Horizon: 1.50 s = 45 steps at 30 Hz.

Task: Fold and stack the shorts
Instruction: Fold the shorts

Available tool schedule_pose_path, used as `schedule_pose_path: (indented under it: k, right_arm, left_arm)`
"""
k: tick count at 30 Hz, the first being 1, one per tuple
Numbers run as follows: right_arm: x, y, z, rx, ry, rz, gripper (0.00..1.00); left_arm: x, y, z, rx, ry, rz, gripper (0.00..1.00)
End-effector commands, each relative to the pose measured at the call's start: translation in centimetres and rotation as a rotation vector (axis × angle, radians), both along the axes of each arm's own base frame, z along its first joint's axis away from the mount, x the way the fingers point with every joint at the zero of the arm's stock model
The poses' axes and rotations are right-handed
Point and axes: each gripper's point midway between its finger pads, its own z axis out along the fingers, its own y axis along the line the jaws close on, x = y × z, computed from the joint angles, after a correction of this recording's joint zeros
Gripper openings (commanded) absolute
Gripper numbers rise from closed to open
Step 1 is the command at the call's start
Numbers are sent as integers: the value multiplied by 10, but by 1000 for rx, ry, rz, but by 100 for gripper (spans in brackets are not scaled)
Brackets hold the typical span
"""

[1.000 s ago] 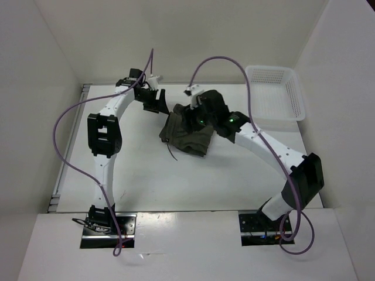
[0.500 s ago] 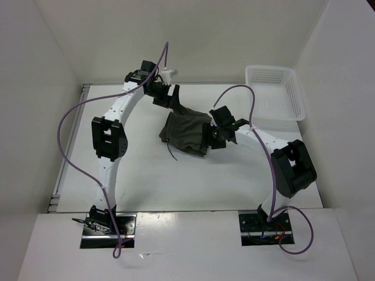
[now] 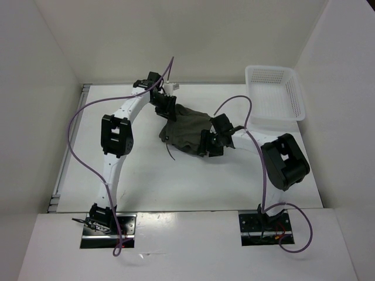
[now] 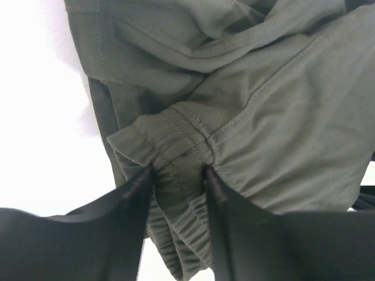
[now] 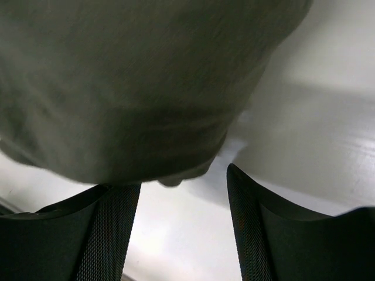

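Observation:
The dark olive-green shorts (image 3: pixel 186 127) lie crumpled on the white table at centre back, with the thin drawstring (image 3: pixel 170 153) trailing toward the front. My left gripper (image 3: pixel 166 109) is at their back left edge. In the left wrist view it (image 4: pixel 179 172) is closing around a bunched fold of the elastic waistband (image 4: pixel 176 158). My right gripper (image 3: pixel 206 143) is low at the shorts' front right edge. In the right wrist view it (image 5: pixel 184 175) is open, with the cloth (image 5: pixel 129 88) just beyond the fingertips and only bare table between the fingers.
A white mesh basket (image 3: pixel 275 93) stands at the back right corner. White walls close in the table on the left, back and right. Purple cables loop above both arms.
The left gripper has come down from the back left onto the shorts' waistband. The right arm has come down from above the shorts to their front right edge, and the cloth lies flatter.

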Motion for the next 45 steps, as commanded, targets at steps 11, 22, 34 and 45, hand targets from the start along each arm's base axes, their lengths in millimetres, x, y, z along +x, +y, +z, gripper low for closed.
schedule_pose_path:
  k: [11,22,34,45]
  right_arm:
    - [39,6,-7,1,-106,-48,16]
    - [61,-83,-6,-157,-169,149,0]
    - [82,-77,2,-138,-236,299,38]
    - [73,-73,67,-110,-368,375,61]
  left_arm:
    - [14,-8,4,-57,-32,-22,3]
    - [55,42,57,-40,-212,89,0]
    - [60,29,30,-45,-190,67,9]
    - [56,26,135,-103,-380,54,85]
